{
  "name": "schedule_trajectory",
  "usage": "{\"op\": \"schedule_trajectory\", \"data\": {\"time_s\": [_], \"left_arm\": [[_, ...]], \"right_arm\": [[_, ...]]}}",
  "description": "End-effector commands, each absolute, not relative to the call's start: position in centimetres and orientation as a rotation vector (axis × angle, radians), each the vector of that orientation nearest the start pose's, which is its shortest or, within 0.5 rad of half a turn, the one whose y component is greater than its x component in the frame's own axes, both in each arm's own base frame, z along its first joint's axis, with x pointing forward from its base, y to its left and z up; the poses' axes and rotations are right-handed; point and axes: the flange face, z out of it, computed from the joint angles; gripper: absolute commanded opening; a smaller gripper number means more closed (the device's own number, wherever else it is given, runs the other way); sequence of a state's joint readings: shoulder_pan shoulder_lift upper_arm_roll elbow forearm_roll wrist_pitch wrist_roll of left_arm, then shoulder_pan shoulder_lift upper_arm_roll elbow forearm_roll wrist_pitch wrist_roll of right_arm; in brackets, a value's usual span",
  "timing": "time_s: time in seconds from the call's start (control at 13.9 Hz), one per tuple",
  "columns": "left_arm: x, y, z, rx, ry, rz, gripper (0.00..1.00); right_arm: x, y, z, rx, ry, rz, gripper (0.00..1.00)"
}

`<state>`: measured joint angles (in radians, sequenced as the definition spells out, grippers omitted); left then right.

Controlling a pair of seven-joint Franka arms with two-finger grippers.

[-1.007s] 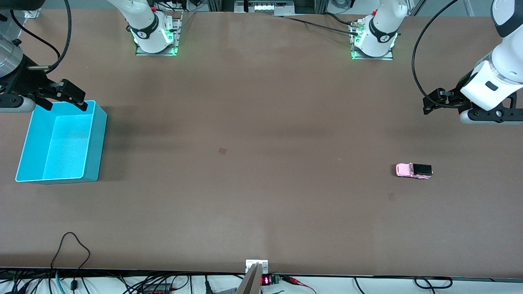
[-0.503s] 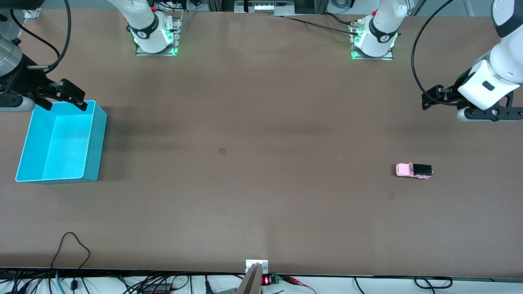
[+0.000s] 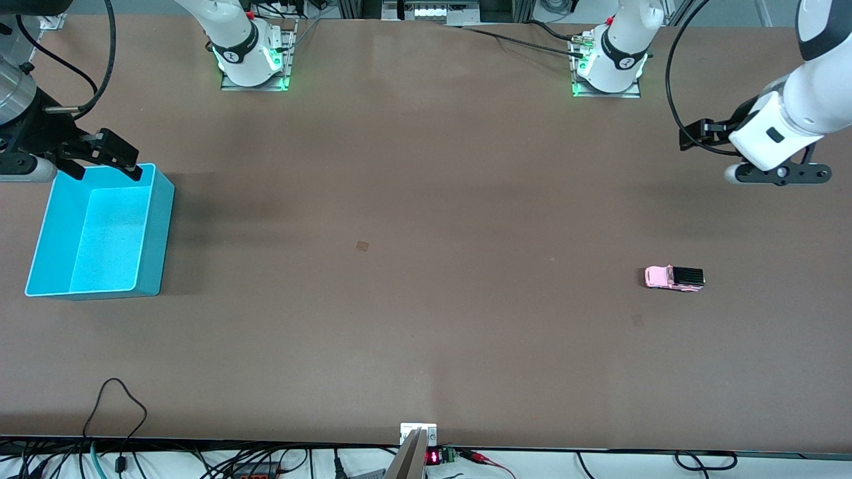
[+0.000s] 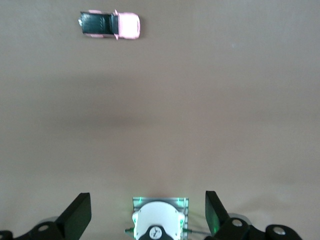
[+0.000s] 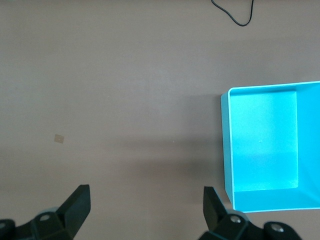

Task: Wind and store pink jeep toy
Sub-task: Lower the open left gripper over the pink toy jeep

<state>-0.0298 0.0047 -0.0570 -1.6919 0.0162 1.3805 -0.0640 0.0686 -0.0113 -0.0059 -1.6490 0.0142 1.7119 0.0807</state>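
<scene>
The pink jeep toy (image 3: pixel 673 278) stands on its wheels on the brown table toward the left arm's end, pink cab and black rear. It also shows in the left wrist view as the jeep (image 4: pixel 110 25), well away from the fingers. My left gripper (image 3: pixel 692 135) hangs open and empty in the air over bare table, apart from the jeep; its wrist view shows the left gripper (image 4: pixel 146 217) with jaws wide. My right gripper (image 3: pixel 108 174) waits open and empty over the edge of the cyan bin (image 3: pixel 154 233), seen again as the right gripper (image 5: pixel 145 207) beside the bin (image 5: pixel 226 150).
The cyan bin is empty and sits at the right arm's end of the table. The two arm bases (image 3: pixel 253 63) (image 3: pixel 609 70) stand along the table's edge by the robots. A black cable loop (image 3: pixel 116 399) lies near the front edge. A small mark (image 3: pixel 362 245) sits mid-table.
The left arm's hand has drifted toward the robots' edge of the table, away from the jeep. Jeep, bin and right arm have not moved.
</scene>
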Motion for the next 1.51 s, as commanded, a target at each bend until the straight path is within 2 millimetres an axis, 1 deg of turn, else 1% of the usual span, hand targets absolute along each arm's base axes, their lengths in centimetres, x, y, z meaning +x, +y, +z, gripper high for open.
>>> {"op": "schedule_trajectory", "data": {"time_s": [0.0, 0.22, 0.36, 0.43, 0.5, 0.65, 0.72, 0.79, 0.86, 1.01, 1.15, 1.22, 1.29, 1.37, 1.44], "left_arm": [[52.2, -5.4, 55.5, -3.057, 0.197, 0.532, 1.00], [52.4, -5.4, 55.0, -3.042, 0.489, 0.558, 1.00], [52.8, -5.3, 54.3, -3.017, 0.743, 0.563, 1.00], [53.2, -5.1, 54.0, -2.993, 0.813, 0.557, 1.00], [53.8, -4.6, 53.7, -2.938, 0.937, 0.519, 1.00], [55.1, -3.4, 52.2, -2.824, 1.206, 0.475, 1.00], [56.3, -2.5, 50.3, -2.777, 1.341, 0.477, 1.00], [57.4, -1.3, 48.9, -2.726, 1.474, 0.443, 1.00], [58.5, -0.7, 47.7, -2.656, 1.610, 0.397, 1.00], [60.6, 2.0, 44.0, -2.549, 1.816, 0.355, 1.00], [62.4, 4.2, 39.8, -2.440, 1.986, 0.321, 1.00], [63.2, 5.0, 37.7, -2.374, 2.068, 0.295, 1.00], [63.8, 6.1, 36.0, -2.322, 2.126, 0.268, 1.00], [64.3, 6.6, 34.7, -2.274, 2.169, 0.242, 1.00], [64.8, 7.0, 33.0, -2.202, 2.216, 0.226, 1.00]], "right_arm": [[55.5, 3.7, 61.0, -3.114, 0.046, -0.126, 1.00], [55.5, 3.7, 61.0, -3.114, 0.046, -0.126, 1.00], [55.5, 3.6, 61.0, -3.116, 0.046, -0.124, 1.00], [55.5, 3.6, 61.0, -3.114, 0.048, -0.124, 1.00], [55.5, 3.7, 61.0, -3.114, 0.046, -0.124, 1.00], [55.5, 3.7, 61.0, -3.114, 0.046, -0.124, 1.00], [55.4, 3.7, 61.0, -3.114, 0.044, -0.124, 1.00], [55.4, 3.7, 61.0, -3.114, 0.046, -0.122, 1.00], [55.4, 3.7, 61.0, -3.114, 0.046, -0.119, 1.00], [55.4, 3.7, 61.0, -3.114, 0.046, -0.122, 1.00], [55.4, 3.7, 61.0, -3.114, 0.046, -0.119, 1.00], [55.4, 3.7, 61.0, -3.115, 0.046, -0.117, 1.00], [55.4, 3.7, 61.0, -3.115, 0.046, -0.117, 1.00], [55.4, 3.7, 61.0, -3.115, 0.046, -0.117, 1.00], [55.4, 3.7, 61.0, -3.114, 0.046, -0.119, 1.00]]}}
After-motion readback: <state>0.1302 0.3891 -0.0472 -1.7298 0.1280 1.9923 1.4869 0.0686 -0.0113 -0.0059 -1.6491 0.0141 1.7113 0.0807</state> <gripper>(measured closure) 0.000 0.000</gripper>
